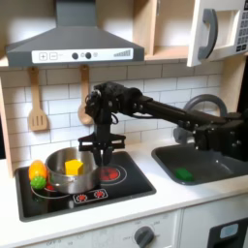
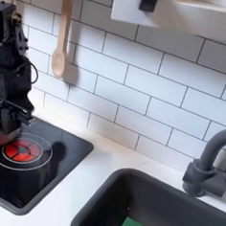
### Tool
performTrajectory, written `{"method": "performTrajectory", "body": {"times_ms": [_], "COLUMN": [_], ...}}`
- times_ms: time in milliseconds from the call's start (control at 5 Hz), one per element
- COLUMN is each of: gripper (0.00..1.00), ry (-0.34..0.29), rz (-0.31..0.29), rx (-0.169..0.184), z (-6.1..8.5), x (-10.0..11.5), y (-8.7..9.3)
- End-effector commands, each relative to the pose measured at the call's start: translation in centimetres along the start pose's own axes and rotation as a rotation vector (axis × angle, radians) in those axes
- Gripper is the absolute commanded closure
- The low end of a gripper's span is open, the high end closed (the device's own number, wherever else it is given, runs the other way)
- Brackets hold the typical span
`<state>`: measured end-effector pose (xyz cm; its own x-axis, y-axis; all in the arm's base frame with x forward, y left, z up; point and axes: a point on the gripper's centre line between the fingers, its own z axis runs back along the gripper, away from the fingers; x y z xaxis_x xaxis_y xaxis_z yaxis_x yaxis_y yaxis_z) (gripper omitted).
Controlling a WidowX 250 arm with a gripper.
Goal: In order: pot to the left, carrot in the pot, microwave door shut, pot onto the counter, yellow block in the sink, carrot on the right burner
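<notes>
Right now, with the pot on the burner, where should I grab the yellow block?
Grip the yellow block across its upper edges, coming straight down from above. It sits inside the pot, whose wall blocks any sideways approach, and its top pokes up clear. The gripper hangs beside it, towards the first exterior view's right.

- pot [image 1: 60, 170]: shiny steel, silver-grey, in the first exterior view.
- yellow block [image 1: 74, 167]: plain yellow.
- carrot [image 1: 38, 174]: orange-yellow body, green tip.
- cooktop [image 1: 131, 179]: black glass; burner rings [image 2: 22, 151] red, with thin pale outer circles in the second exterior view.
- gripper [image 1: 101, 155] and arm: black throughout.
- counter [image 2: 89, 195]: pale cream.
- sink [image 1: 213, 160]: dark grey basin; flat green piece [image 1: 182, 174] lying in it; faucet [image 2: 210, 161] dark grey.
- wall tiles [image 2: 136, 83]: white, brick pattern, grey grout lines.
- microwave door [image 1: 215, 31]: white frame, grey bar handle.
- hood [image 1: 74, 44]: dark grey over a white control strip.
- hanging spoon [image 2: 62, 34]: light wood tone.
</notes>
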<state>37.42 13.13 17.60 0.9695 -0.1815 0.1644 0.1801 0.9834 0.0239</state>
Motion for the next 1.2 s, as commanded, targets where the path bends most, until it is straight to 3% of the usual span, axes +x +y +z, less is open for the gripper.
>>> {"method": "performTrajectory", "body": {"times_ms": [0,200,600,1000], "gripper": [0.00,0.00,0.00,0.00], "ry": [-0.046,-0.075,-0.070,-0.060], "rz": [0.025,0.024,0.108,0.191], "rx": [0.001,0.012,0.083,0.121], "z": [2.4,4.2,5.3,5.2], "x": [1.0,2.0,1.3,0.1], "y": [0.7,1.4,5.0,8.0]}}
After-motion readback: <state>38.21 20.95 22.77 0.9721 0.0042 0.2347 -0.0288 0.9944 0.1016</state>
